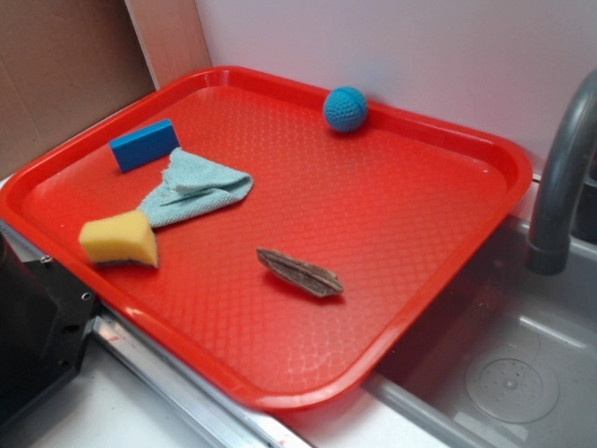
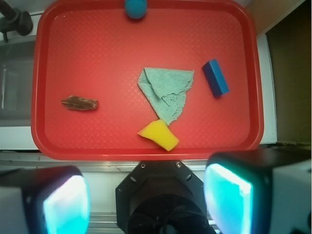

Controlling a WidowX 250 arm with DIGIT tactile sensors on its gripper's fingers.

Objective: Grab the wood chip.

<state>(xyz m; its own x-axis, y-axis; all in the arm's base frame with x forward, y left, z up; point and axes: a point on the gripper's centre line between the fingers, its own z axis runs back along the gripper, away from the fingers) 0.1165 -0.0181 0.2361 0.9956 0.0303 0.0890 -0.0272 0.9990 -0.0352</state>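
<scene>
Nearest the wrist camera, the gripper hangs above the front edge of the worktop, short of the red tray. Its two fingers stand wide apart, one at each lower corner of the wrist view, with nothing between them.

On the tray, closest to the front rim, lies a yellow sponge, touching the lower tip of a folded teal cloth. The cloth lies near the tray's middle in the wrist view.

The wood chip lies flat on the tray floor, alone, well apart from the sponge and cloth, on the tray's sink side. In the exterior view the wood chip sits toward the near rim, its long axis running roughly along that rim, its pointed ends clear of everything.

A blue block lies beyond the cloth on the opposite side.

A teal ball rests against the far rim.

A grey sink and tap adjoin the tray
</scene>
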